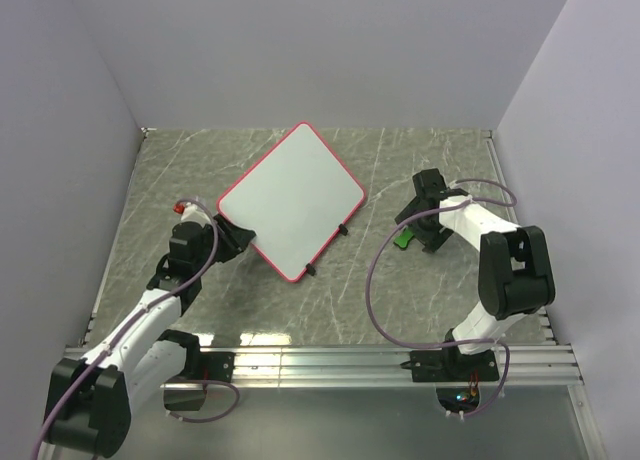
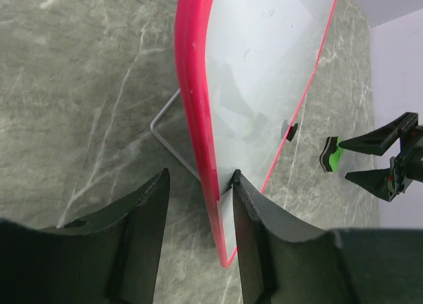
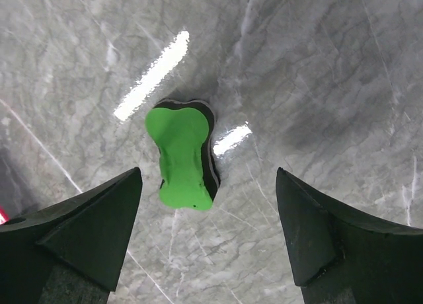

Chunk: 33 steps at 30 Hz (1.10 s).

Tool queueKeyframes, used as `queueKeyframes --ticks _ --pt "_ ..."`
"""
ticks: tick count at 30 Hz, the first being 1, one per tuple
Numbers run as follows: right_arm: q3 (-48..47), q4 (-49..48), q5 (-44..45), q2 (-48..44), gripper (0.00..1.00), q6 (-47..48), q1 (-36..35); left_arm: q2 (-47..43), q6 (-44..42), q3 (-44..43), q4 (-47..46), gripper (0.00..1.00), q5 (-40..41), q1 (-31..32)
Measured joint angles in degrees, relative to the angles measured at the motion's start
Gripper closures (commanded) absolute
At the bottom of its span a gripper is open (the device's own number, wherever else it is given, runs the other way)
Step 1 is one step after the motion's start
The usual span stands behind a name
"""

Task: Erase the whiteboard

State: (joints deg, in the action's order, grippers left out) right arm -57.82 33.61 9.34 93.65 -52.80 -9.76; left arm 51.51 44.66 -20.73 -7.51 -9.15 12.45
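Left gripper (image 2: 200,182): jaws apart, astride the near-left edge of the whiteboard (image 1: 292,198). One finger touches the pink frame. Bench (image 1: 380,300) shows between the frame and the other finger, so the board looks bracketed, not clamped.
Whiteboard: mid-bench, turned cornerwise, long axis running from near-left to far-right. It leans on a wire stand (image 2: 165,125) with its two black feet on the right-hand edge. I can make out no scribbles on it from above.
Green block (image 3: 180,155): on the bench, right of the board and apart from it, black-backed; probably the eraser.
Right gripper (image 3: 208,175): jaws wide apart, directly above the block and not touching it.
Key relation: the block lies between the right gripper's fingers with its long axis across their closing line, so they would close on its narrow width. The right arm is much the nearer to it.
Next move, as I judge: lower and close on the block.
Containers: none in view.
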Motion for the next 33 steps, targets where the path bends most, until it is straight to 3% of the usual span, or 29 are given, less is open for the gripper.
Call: queueKeyframes --ticks 8,10,24,29,33 --pt "0.00 -0.81 -0.04 -1.20 0.08 0.61 0.00 -2.91 -0.50 0.00 5.55 0.47 -0.22 0.02" --pt "0.00 -1.05 -0.17 -1.49 0.07 0.87 -0.02 -3.78 -0.63 -0.15 7.37 0.40 -0.26 0.00" --pt "-2.80 -0.96 -1.77 -8.20 0.08 3.23 -0.70 -11.21 -0.63 -7.80 25.00 0.37 0.96 0.00" --pt "-3.78 -1.88 -5.66 -13.20 0.09 5.16 -4.83 -15.08 -0.55 -11.63 30.23 0.35 1.03 -0.04" --pt "-6.75 -3.45 -12.57 -15.98 0.06 8.55 -13.53 -16.83 -1.14 -17.20 33.57 0.29 0.81 -0.04"
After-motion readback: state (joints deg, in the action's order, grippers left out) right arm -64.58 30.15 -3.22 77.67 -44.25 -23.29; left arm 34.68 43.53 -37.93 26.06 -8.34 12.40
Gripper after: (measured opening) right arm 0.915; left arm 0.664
